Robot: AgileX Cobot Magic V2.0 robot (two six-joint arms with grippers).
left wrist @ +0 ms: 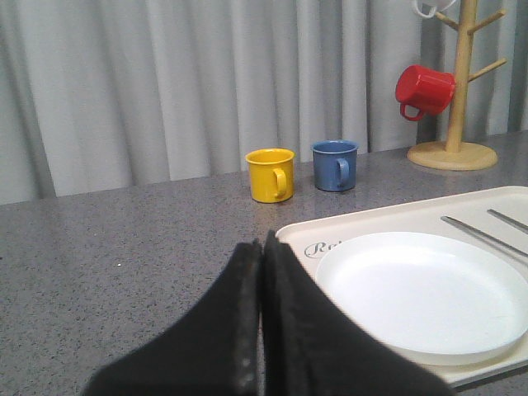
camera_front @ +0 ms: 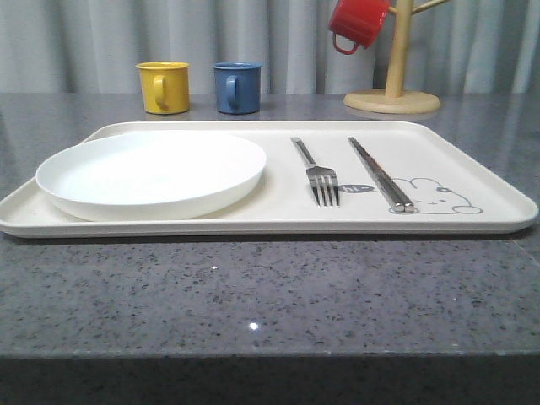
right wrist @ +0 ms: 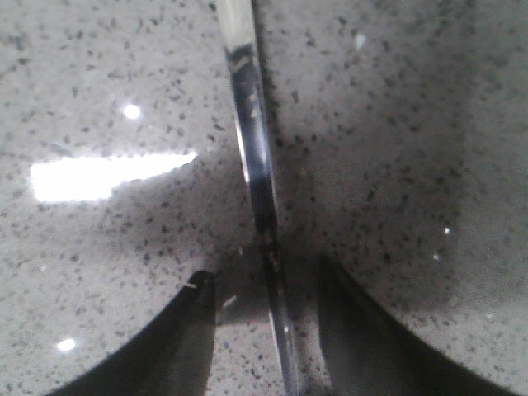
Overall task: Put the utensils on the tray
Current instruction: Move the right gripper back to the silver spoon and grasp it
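Fork (camera_front: 322,179) & chopsticks (camera_front: 380,173) lie on tray (camera_front: 472,152); right hand (right wrist: 266,289), fingers apart, straddles spoon handle (right wrist: 252,140) on table (right wrist: 396,124), must pinch next; left hand (left wrist: 262,272) clenched empty

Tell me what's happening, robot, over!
Left hand shut, empty. Right hand open astride slim shiny metal handle on grey counter. Silver fork and chopsticks on cream rectangular tray. Nothing blocking.

Staged tabletop test setup. Indicators: grey speckled stone counter (camera_front: 270,295), plain grey curtain backdrop (camera_front: 84,42), wooden mug tree (camera_front: 393,59).
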